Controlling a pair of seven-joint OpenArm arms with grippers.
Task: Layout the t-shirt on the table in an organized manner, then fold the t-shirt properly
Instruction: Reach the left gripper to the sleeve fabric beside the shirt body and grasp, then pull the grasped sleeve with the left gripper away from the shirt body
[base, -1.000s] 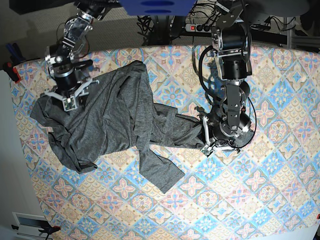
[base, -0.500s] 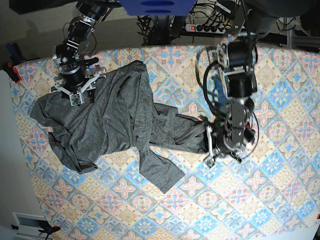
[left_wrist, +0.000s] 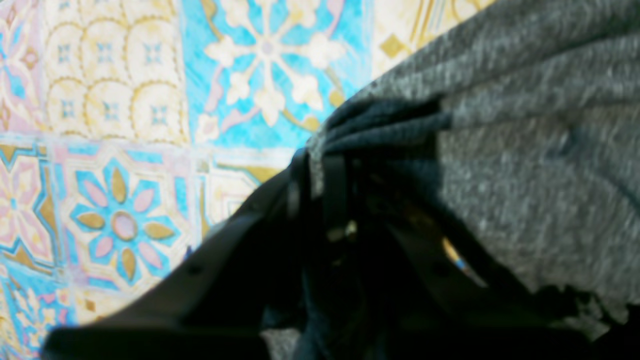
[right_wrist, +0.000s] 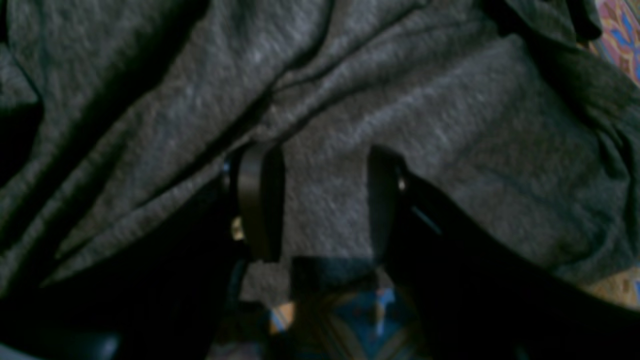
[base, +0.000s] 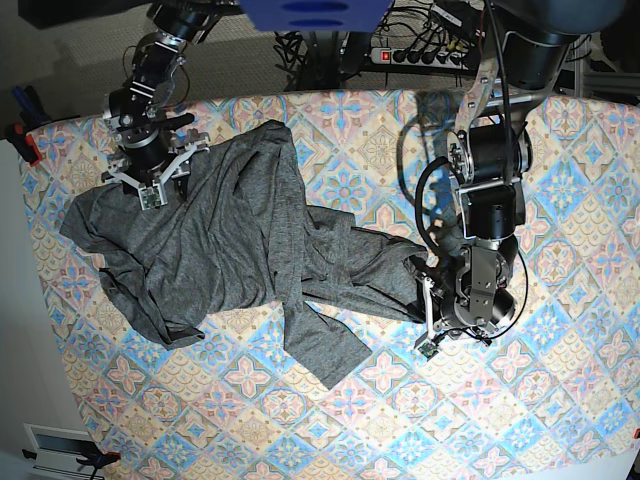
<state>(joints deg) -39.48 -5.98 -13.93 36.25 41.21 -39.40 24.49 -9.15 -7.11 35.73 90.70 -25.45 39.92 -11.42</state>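
The t-shirt (base: 230, 250) lies bunched across the table (base: 560, 400), long axis running from the far-left corner toward the middle, the left gripper (base: 428, 312) pinching its right-hand end and the right gripper (base: 150, 185), jaws spread, resting over its far-left end.

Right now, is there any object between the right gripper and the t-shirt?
No, nothing visible. The right gripper hangs open directly over the t-shirt, bare grey cloth between its fingers. The left gripper is already shut on another edge.
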